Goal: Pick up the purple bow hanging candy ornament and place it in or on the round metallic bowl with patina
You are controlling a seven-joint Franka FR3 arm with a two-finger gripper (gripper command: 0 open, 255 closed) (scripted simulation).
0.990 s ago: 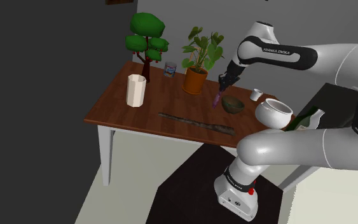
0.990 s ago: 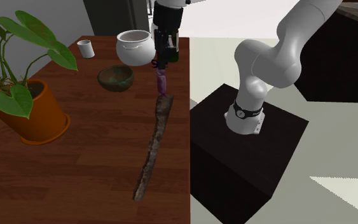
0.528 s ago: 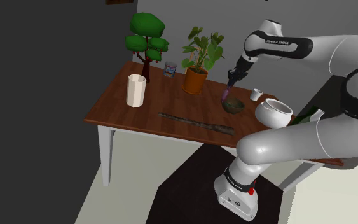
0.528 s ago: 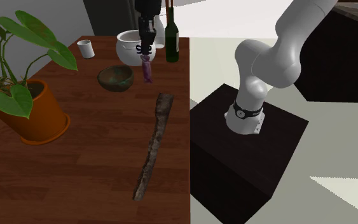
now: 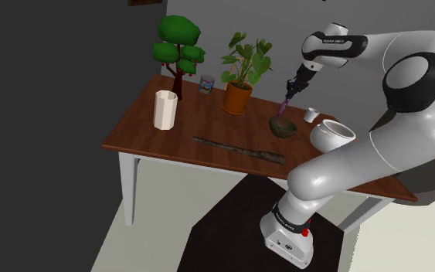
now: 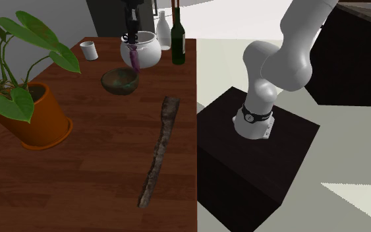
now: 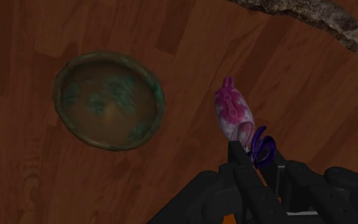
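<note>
**Shoulder view.** A brown wooden bench [image 5: 208,124] with white legs stands before a dark wall. The white arm [image 5: 409,85] reaches over the bench's end at this view's right. The black gripper [image 5: 289,90] hangs in the air there, closed on the top of a small purple ornament [image 5: 287,102]. The ornament dangles clear of the wood, just above the far rim of a dull green-brown bowl [image 5: 283,127]. A small white cup [image 5: 310,115] and a round white pot [image 5: 332,136] sit close to the bowl at that end. A long dark branch [image 5: 239,150] lies along the near edge. Bare wood lies open between the bowl, the branch and an orange plant pot [image 5: 237,98]. A white vase [image 5: 165,110] stands near the opposite end, and a small tree [image 5: 178,46] stands at the far corner.

**Second exterior view.** The gripper [image 6: 132,38] comes down from the top and the ornament [image 6: 135,58] hangs below it. The ornament's lower tip is over the rim of the bowl [image 6: 120,79], on the side toward the white pot [image 6: 144,51]. Two bottles [image 6: 176,36] stand at the bench [image 6: 98,178] edge next to the dark stand [image 6: 256,165]. The branch [image 6: 159,151] runs beside that same edge. Open wood lies between it and the plant pot [image 6: 39,122].

**Wrist view.** The gripper's [image 7: 258,159] two fingers are pinched together on the ornament's dark purple bow. The pink-and-purple body of the ornament [image 7: 233,113] points away from them. The bowl [image 7: 109,100] shows as a round, green-blotched dish. A strip of bare bench [image 7: 171,172] lies between its rim and the ornament. The branch [image 7: 311,16] crosses beyond the ornament.
</note>
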